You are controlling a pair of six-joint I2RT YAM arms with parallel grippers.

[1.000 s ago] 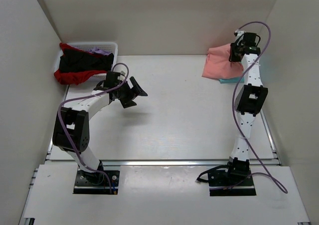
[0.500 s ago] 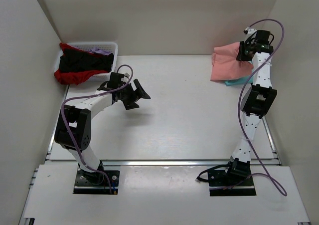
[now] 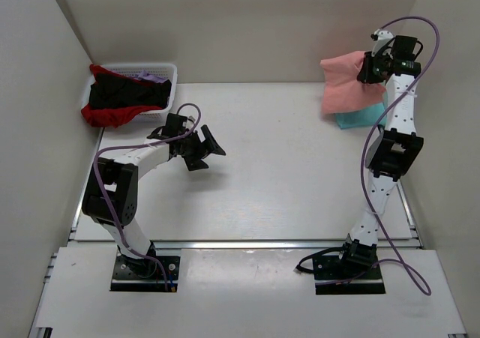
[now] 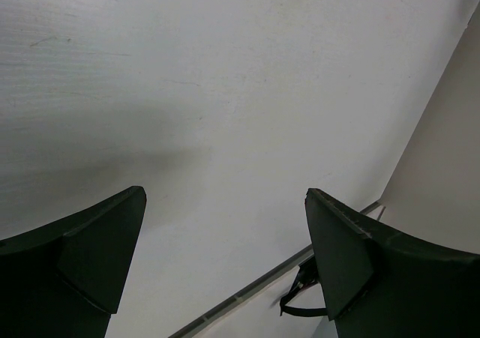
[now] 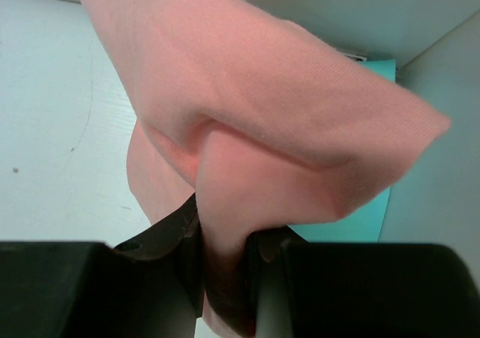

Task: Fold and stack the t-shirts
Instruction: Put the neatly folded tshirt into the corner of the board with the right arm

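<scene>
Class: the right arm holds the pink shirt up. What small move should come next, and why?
Probably lower the right end effector so the salmon-pink shirt settles on the turquoise shirt: it hangs pinched above that shirt, which lies flat beneath.

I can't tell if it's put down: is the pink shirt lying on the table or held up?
Held up. The right tool pinches the pink shirt by a bunched edge, and it hangs over the turquoise shirt.
</scene>
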